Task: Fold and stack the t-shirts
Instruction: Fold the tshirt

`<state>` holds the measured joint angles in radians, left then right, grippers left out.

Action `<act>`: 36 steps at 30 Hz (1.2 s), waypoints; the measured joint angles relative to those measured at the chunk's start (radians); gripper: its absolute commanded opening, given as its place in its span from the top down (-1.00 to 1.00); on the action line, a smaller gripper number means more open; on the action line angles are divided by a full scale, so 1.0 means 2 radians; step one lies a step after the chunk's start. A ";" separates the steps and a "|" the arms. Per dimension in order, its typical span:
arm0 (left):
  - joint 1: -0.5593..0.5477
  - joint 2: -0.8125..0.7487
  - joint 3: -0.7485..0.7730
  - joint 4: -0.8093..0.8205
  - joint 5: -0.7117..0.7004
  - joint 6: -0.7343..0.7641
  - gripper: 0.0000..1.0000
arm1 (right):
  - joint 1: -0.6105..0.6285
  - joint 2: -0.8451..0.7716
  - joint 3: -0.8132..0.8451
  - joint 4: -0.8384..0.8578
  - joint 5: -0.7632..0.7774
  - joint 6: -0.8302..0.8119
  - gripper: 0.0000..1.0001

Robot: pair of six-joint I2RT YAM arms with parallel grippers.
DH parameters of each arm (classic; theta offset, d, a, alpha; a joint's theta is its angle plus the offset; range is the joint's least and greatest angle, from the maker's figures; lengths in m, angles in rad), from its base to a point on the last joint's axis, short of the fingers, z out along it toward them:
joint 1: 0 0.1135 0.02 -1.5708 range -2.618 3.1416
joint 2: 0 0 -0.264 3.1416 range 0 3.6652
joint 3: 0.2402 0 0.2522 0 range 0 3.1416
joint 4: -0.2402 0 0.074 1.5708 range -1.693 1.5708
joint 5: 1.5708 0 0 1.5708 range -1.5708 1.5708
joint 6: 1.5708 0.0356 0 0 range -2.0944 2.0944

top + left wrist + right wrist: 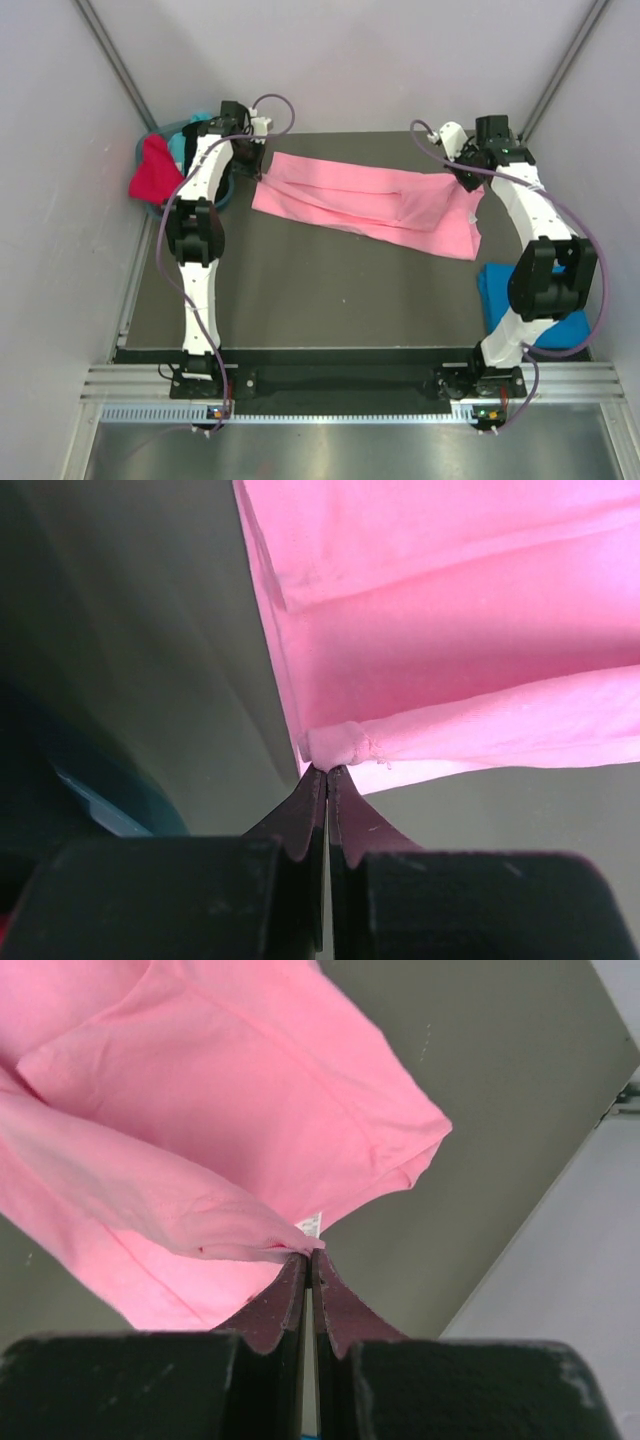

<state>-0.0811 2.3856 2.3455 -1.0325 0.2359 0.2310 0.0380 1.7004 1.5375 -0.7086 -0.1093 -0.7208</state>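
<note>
Table (330, 300), far half: pink tee (370, 205) strung betw both arms.
You had it pulled L-R into a long creased band across the dark top. Blue tee (497, 290) lay at the R table edge beside the R arm; red tee (152, 172) sat heaped off the L side w/ a teal one (181, 141) just behind. L gripper (327, 770) was fully closed, pinching a rolled hem corner; R gripper (306, 1253) was likewise closed on a fabric edge, right by the white tag (310, 1224).

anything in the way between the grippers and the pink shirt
Nothing visible. The left gripper and right gripper are each shut on an edge of the pink t-shirt.
</note>
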 measured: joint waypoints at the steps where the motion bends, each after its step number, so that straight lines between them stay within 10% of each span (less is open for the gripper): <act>1: 0.000 0.000 0.001 0.002 -0.001 0.000 1.00 | 0.000 0.007 0.007 0.003 0.000 0.001 1.00; 36: -0.005 0.039 0.037 0.049 -0.019 0.000 1.00 | -0.030 0.147 0.139 0.039 0.009 0.037 1.00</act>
<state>-0.0902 2.4641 2.4187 -0.9348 0.1982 0.2306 -0.0223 1.9953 1.8153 -0.6315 -0.0914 -0.6464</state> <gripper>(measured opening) 0.012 0.009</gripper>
